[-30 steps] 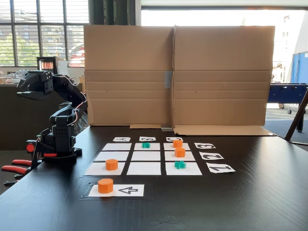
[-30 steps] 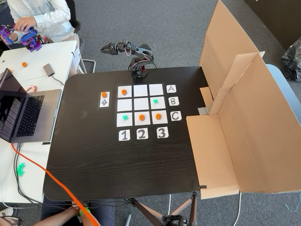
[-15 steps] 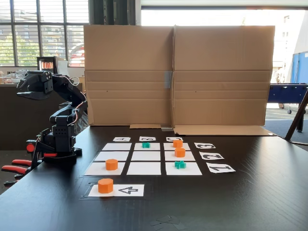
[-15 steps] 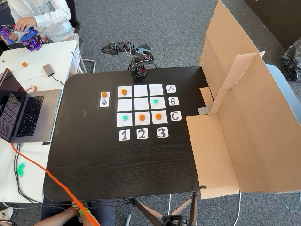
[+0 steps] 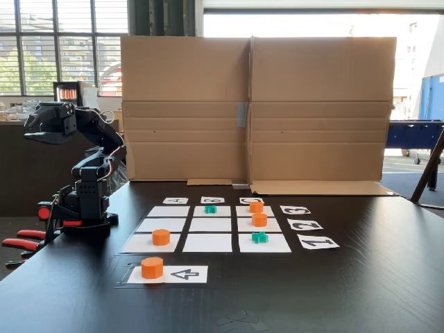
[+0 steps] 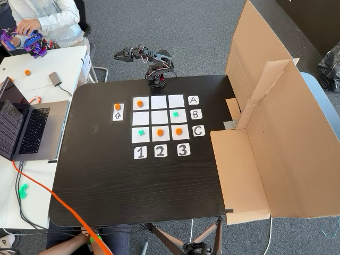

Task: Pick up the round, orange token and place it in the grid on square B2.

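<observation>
The grid (image 6: 159, 118) sits upper centre on the table (image 6: 106, 180); B2 (image 6: 159, 117) is bare. The arm (image 5: 83, 180) stands folded at left, its gripper's (image 6: 122, 53) opening unclear. The token (image 5: 152, 267) rests on the arrow sheet (image 5: 182, 275), lower left.

In a fixed view we read small white cards beside the grid (image 6: 159, 118): A (image 6: 193, 100), B (image 6: 195, 114), C (image 6: 197, 130) down one side, 1 (image 6: 140, 153), 2 (image 6: 160, 151), 3 (image 6: 182, 150) along another. An arrow sign marks the white sheet (image 6: 117, 112).
</observation>
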Robot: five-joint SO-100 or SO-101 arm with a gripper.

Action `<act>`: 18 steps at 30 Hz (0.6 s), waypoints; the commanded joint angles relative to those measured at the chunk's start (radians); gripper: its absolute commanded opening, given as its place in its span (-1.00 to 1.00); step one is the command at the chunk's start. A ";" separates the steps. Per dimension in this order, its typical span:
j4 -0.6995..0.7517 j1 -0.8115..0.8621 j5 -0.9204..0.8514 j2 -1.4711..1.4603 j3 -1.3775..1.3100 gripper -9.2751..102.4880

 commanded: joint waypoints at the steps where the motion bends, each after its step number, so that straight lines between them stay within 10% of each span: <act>1: 0.055 -0.011 -0.009 -0.035 -0.038 -0.81; 18: 0.626 -0.255 -0.156 -0.503 -0.431 -0.40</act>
